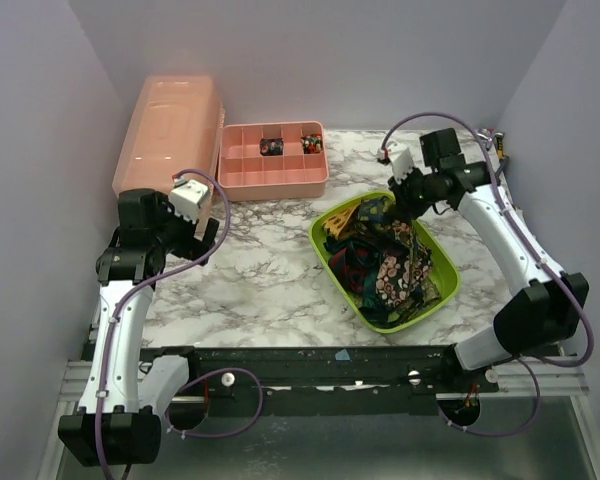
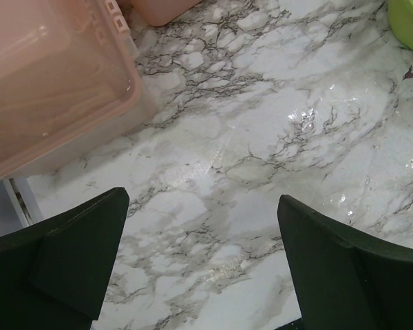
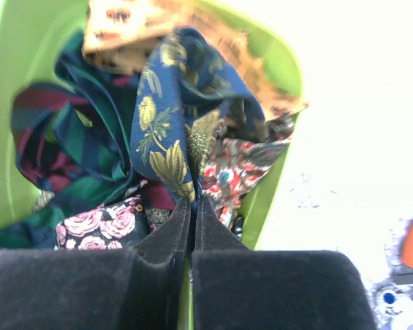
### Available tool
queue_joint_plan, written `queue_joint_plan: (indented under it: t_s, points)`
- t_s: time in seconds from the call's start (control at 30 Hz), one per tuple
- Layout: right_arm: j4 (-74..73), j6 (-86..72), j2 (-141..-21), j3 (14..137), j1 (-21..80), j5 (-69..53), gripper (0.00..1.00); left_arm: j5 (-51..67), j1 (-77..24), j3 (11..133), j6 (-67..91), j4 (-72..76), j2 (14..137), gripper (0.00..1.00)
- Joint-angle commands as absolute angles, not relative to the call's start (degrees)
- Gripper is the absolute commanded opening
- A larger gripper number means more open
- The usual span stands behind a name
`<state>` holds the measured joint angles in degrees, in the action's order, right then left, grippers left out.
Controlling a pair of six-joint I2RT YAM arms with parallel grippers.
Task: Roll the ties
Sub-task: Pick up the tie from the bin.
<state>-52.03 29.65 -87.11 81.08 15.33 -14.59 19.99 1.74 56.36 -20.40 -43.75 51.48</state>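
Bare marble table (image 1: 270, 270) lies open mid-frame, hemmed by the pink bin (image 1: 170, 130) and divided box (image 1: 273, 172) at upper left and the green tray (image 1: 330, 218) of ties (image 1: 385, 262) at right.

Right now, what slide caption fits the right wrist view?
Right tool shut on a navy gold-leafed tie over the green bin of other ties.

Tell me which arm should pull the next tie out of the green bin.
Right. The right gripper is shut on the navy gold-leaf tie at the green bin. The left gripper hangs open over the marble table beside the pink box, far from the bin.
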Motion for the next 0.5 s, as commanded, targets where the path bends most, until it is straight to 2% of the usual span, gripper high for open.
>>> queue_joint_plan:
  t_s: [0.0, 0.3, 0.47]
  points:
    - [-52.36, 26.03, -82.40, 89.20, 15.64, -18.72, 0.01, 19.67, 1.49, 61.66, -18.32, -42.87, 54.51, 0.98]
    - [-53.50, 19.42, -85.40, 109.62, 15.64, -30.70, 0.01, 19.42, 1.49, 66.63, -15.33, -42.80, 58.09, 0.98]
    - [-48.92, 13.39, -87.13, 119.02, 16.79, -36.21, 0.01, 17.15, 1.49, 66.89, -13.88, -42.50, 58.24, 0.99]
